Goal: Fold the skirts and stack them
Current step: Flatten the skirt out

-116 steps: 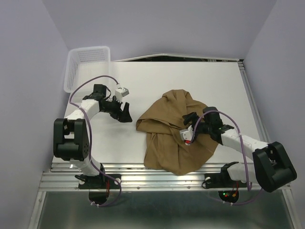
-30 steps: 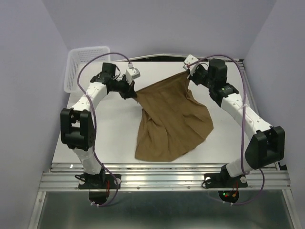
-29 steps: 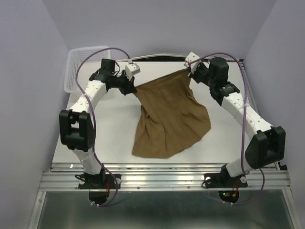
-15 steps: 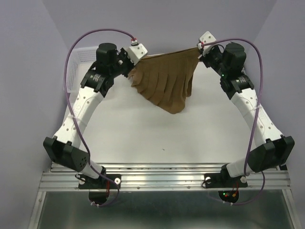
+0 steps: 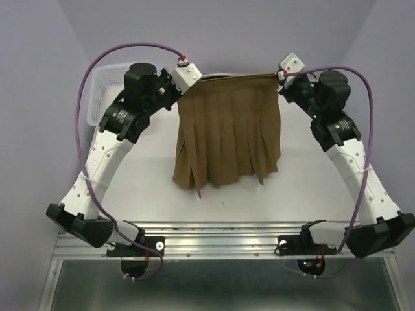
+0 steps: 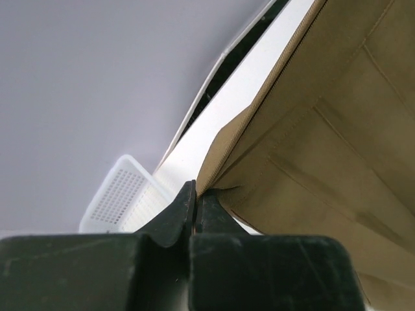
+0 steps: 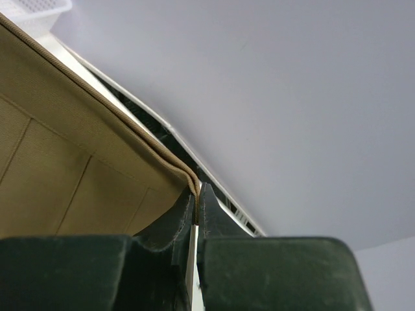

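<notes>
The skirt (image 5: pixel 227 139), clenched at its waistband corners by the left tool (image 6: pixel 194 194) and right tool (image 7: pixel 196 197) at the frame's top, is best lowered hem-first onto the counter (image 5: pixel 149 194), evenly taut.

The skirt (image 5: pixel 227 139) is matt tan cloth with a fine weave and stitched seams. The basket (image 5: pixel 96 97) is white perforated plastic; the table (image 5: pixel 149 188) is smooth, matt white.

Top view: basket (image 5: pixel 97 91) partly behind left arm (image 5: pixel 107 146); right wrist view clips it at the top-left corner. Top corners of skirt (image 5: pixel 227 136) pinched out of sight inside left gripper (image 6: pixel 194 194) and right gripper (image 7: pixel 196 194). Wrist views cut skirt off at frame edges, hem unseen; gripper bodies blurred dark.
</notes>
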Controlling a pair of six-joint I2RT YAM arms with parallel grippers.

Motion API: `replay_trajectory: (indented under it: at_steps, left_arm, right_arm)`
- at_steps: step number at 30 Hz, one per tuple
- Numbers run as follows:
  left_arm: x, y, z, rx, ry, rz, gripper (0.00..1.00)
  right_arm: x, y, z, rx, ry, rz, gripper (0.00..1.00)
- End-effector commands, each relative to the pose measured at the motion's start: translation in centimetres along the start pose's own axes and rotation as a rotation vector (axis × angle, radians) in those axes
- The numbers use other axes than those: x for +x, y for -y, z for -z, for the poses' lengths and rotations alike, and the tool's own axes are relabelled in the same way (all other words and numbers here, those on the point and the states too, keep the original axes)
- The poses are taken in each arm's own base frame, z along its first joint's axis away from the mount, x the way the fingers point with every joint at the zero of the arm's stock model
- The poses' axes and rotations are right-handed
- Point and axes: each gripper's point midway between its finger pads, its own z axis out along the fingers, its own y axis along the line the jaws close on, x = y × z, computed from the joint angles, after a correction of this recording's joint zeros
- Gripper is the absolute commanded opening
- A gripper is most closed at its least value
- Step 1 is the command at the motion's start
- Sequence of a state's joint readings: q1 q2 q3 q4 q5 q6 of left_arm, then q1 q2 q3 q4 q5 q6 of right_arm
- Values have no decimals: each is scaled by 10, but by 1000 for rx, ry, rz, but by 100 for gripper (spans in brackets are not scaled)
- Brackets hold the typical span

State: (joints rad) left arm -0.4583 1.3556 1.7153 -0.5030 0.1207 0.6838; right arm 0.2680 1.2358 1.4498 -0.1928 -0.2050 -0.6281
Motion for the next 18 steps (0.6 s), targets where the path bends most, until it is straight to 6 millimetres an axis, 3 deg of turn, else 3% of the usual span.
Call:
replay_trajectory:
  at_steps: [1, 4, 5, 6, 7, 8, 9, 11, 13, 14, 15, 16, 17, 18]
  left_arm:
    - [34, -55, 1, -240, -174, 6, 0]
    - [48, -53, -35, -226, -217, 5, 0]
    - [42, -61, -43, -244, -197, 7, 0]
    - [52, -59, -65, -229, -217, 20, 0]
    - [50, -60, -75, -220, -201, 32, 0]
    - [36, -80, -79, -265, -152, 54, 0]
    - [46, -78, -105, -247, -162, 90, 0]
    - [40, -99, -122, -293, -124, 128, 0]
    - [27, -137, -140, -376, -52, 170, 0]
    - [16, -154, -143, -423, 8, 204, 0]
    - [6, -177, -144, -478, 66, 216, 0]
    - [-11, -196, -138, -550, 147, 225, 0]
    - [-20, -207, -134, -587, 193, 220, 0]
    - [-24, -215, -129, -624, 217, 213, 0]
  right_arm:
    - [50, 66, -3, 305, -188, 47, 1]
    - [73, 70, -30, 318, -218, 38, 1]
    - [81, 75, -36, 326, -228, 32, 1]
    - [83, 76, -45, 328, -218, 16, 1]
    - [98, 85, -58, 336, -240, 7, 1]
    - [102, 85, -68, 333, -243, -3, 1]
    - [103, 100, -83, 366, -215, -23, 1]
    - [108, 120, -95, 404, -204, -51, 1]
    - [105, 133, -109, 435, -177, -91, 1]
    - [96, 152, -119, 467, -140, -93, 1]
    - [90, 158, -125, 478, -116, -101, 1]
    - [75, 178, -130, 521, -70, -97, 1]
    - [92, 172, -139, 508, -97, -105, 1]
    - [58, 193, -134, 554, -20, -91, 1]
